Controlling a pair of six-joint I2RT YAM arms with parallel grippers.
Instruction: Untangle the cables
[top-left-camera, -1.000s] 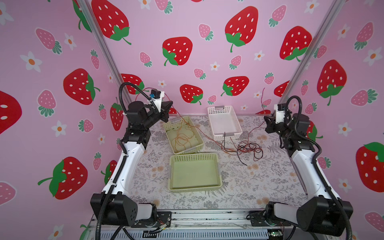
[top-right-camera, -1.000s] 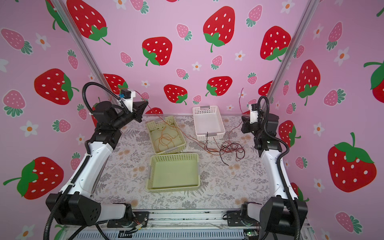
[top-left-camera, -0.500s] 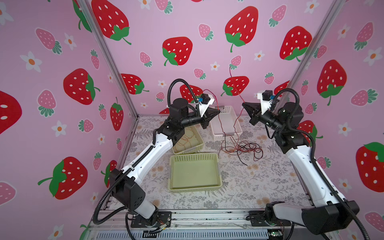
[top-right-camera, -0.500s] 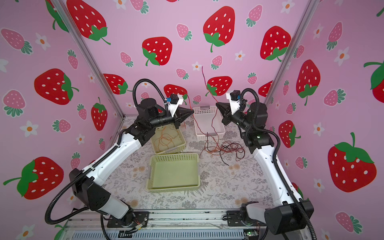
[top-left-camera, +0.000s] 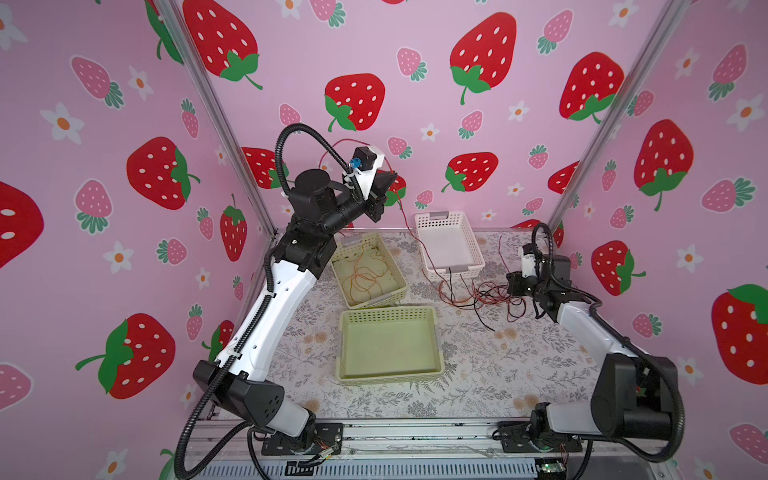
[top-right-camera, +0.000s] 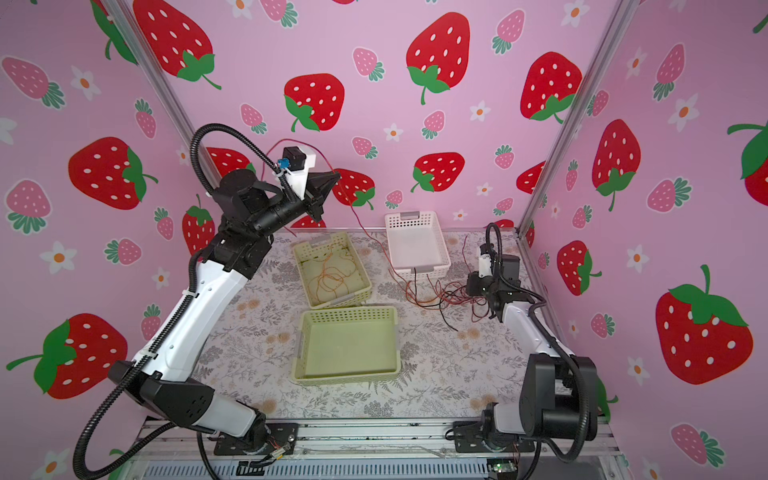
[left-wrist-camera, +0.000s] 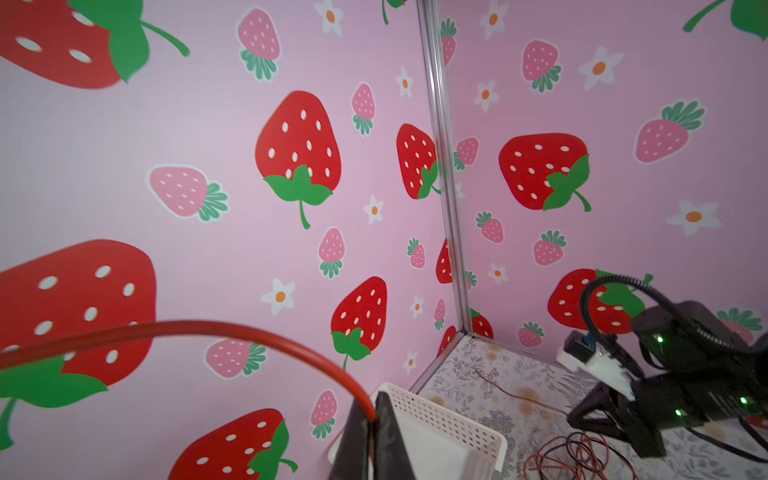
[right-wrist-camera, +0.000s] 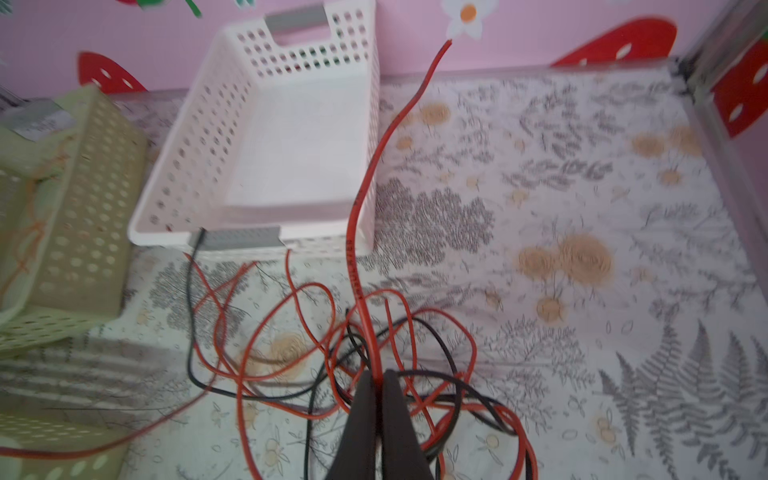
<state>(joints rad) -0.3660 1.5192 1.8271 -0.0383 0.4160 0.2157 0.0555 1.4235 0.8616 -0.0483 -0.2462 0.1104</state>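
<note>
Clamped on thin red cables (left-wrist-camera: 187, 324): left gripper (top-right-camera: 336, 178) upper centre, right gripper (top-right-camera: 469, 289) mid-right. If yanked, could cinch red-black tangle (top-right-camera: 449, 297), drag white perforated basket (top-right-camera: 415, 220).

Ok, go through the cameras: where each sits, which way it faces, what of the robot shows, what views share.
Top views: high at the front, looking down toward the back wall; both arms whole, left fingers raised, right fingers low at the tangle.
Left wrist: on the raised left arm, facing the back right corner; left fingers shut on a red cable; the right arm shows too.
Right wrist: low over the table, facing the back wall; right fingers shut on a red strand.
Shared: all four show the white basket.
</note>
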